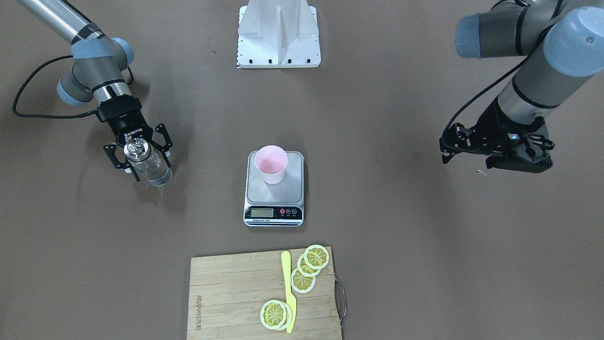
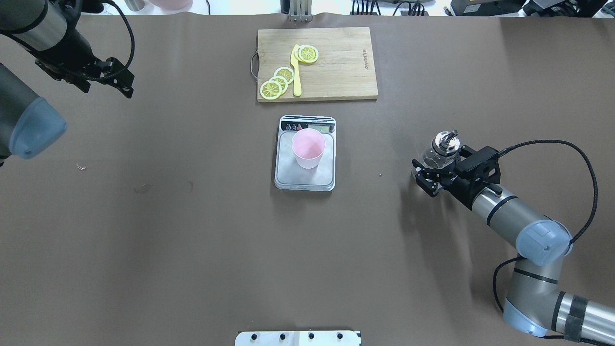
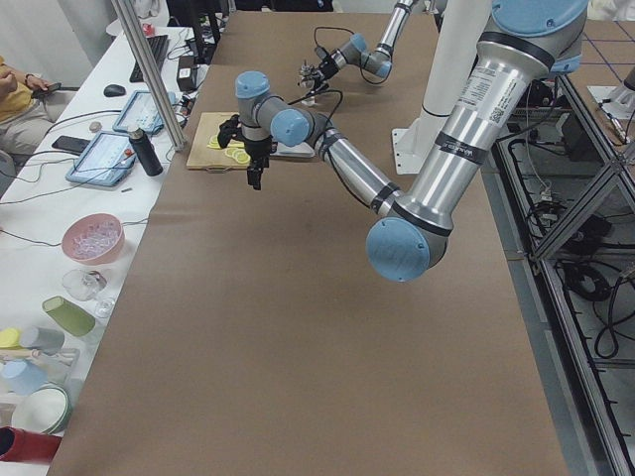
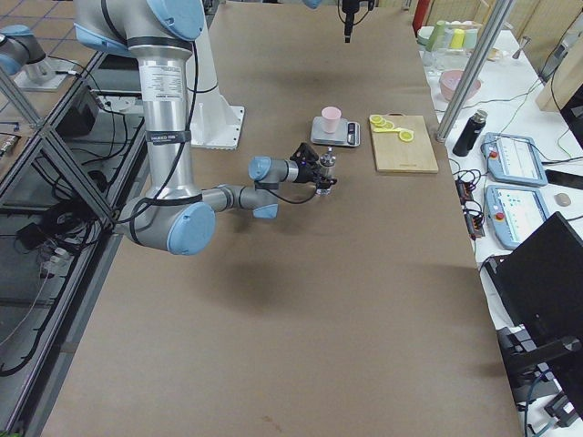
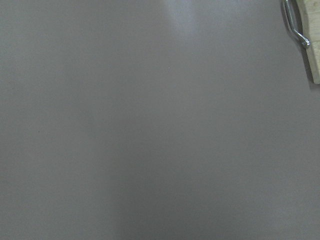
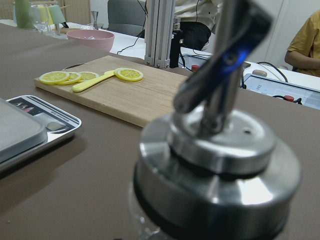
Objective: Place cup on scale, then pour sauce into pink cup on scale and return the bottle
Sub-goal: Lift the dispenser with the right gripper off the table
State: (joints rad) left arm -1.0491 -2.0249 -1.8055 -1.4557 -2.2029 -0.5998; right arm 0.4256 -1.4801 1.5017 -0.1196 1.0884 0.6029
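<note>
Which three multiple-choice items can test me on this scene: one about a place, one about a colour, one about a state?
1. Where does the small pale pink tapered cup stand?
A) on the flat steel-topped kitchen scale
B) on the bare table
C) inside a bowl

2. What colour is the plastic knife on the wooden cutting board?
A) red
B) yellow
C) black

3. What are the fingers of the right gripper doing?
A) spread and empty
B) closing on the small clear glass bottle
C) holding a spoon

Answers: 1 A, the cup sits on the grey platform; 2 B, the blade and handle are yellow; 3 B, they close in on the bottle's sides.
</note>
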